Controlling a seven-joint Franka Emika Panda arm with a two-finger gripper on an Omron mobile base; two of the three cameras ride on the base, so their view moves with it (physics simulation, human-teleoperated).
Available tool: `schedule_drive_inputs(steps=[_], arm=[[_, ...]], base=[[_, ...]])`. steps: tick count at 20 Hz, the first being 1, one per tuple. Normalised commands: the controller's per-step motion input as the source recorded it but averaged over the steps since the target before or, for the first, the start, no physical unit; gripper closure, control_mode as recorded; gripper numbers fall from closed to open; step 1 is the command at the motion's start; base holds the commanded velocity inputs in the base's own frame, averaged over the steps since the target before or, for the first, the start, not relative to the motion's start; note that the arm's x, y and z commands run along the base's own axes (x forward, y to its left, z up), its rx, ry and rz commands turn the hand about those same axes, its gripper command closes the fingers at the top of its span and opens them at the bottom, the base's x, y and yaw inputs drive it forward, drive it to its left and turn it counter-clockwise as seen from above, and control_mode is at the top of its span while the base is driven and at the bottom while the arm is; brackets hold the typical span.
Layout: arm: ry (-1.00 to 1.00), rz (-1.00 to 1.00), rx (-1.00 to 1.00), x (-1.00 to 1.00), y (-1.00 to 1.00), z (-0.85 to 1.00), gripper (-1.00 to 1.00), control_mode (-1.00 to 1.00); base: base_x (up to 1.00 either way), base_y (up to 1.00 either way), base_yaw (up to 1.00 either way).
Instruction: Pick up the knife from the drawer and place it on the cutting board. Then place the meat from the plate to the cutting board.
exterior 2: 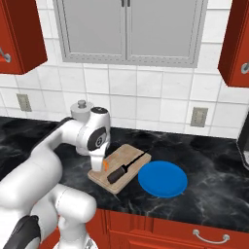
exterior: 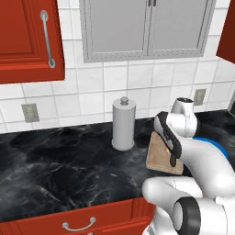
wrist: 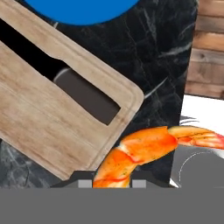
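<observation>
My gripper (exterior 2: 103, 164) hangs just over the near left part of the light wooden cutting board (exterior 2: 130, 151) and is shut on the meat (exterior 2: 105, 166), a small orange curved piece. In the hand view the meat (wrist: 146, 148) sticks out from between the fingertips, past the board's corner (wrist: 46, 127). The dark knife (exterior 2: 127, 168) lies slantwise on the board, also seen close up as the knife (wrist: 83, 94). The blue plate (exterior 2: 163, 179) sits bare just right of the board on the black counter. The red drawer (exterior: 55, 221) below the counter is shut.
A grey paper-towel roll (exterior: 123, 124) stands upright left of the board (exterior: 158, 158), close to my arm. Red wall cabinets (exterior: 25, 39) hang high at both sides, and a tiled wall with outlets (exterior 2: 198, 116) backs the counter. Another drawer front (exterior 2: 210, 237) lies below the plate.
</observation>
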Motion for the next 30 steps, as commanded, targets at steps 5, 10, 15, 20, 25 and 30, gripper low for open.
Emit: schedule_drive_inputs(steps=[5,10,15,20,25,30], arm=[[0.05,0.02,0.00,0.30,0.03,-0.23,1.00,-1.00],[0.03,0.01,0.00,0.31,0.02,-0.21,1.00,-1.00],[0.02,0.02,0.00,0.30,0.00,-0.22,1.00,-1.00],[0.02,0.03,0.00,0.25,0.00,-0.22,1.00,-1.00],[0.01,0.05,0.00,0.22,0.00,-0.17,1.00,-1.00],[0.00,0.16,0.00,0.10,0.00,-0.04,1.00,-1.00]], base=[[0.00,0.00,0.00],[0.00,0.00,0.00],[0.00,0.00,0.00],[0.00,0.00,0.00],[0.00,0.00,0.00],[0.00,0.00,0.00]])
